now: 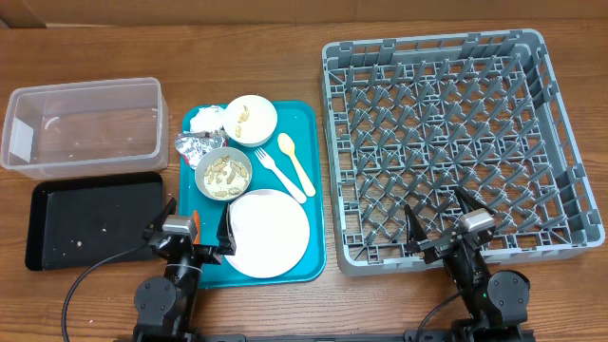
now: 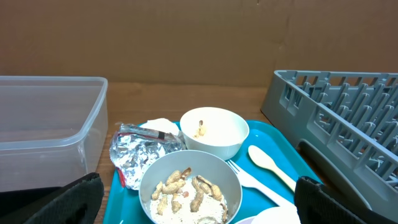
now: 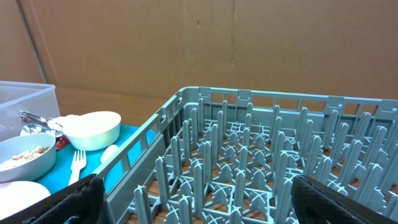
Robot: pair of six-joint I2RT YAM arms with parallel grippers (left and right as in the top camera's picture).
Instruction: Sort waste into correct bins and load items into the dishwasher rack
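Note:
On the teal tray [image 1: 316, 171] stand a bowl [image 1: 251, 119] with a few scraps and a bowl of peanuts and crumbs [image 1: 223, 173]. Beside them lie a white napkin [image 1: 205, 121], a foil wrapper [image 1: 197, 147], a white fork [image 1: 275, 169], a yellow spoon [image 1: 296, 163] and a round plate [image 1: 271, 233]. My left gripper [image 1: 197, 220] is open and empty at the tray's near edge, facing the peanut bowl [image 2: 189, 186]. My right gripper [image 1: 439, 217] is open and empty over the grey rack's [image 1: 446, 133] near edge. No cup shows.
A clear tub [image 1: 85, 123] stands at the far left, with a black tray [image 1: 95, 218] in front of it holding a few crumbs. A cardboard wall stands behind the table. The rack's pegs [image 3: 249, 162] rise between my right fingers.

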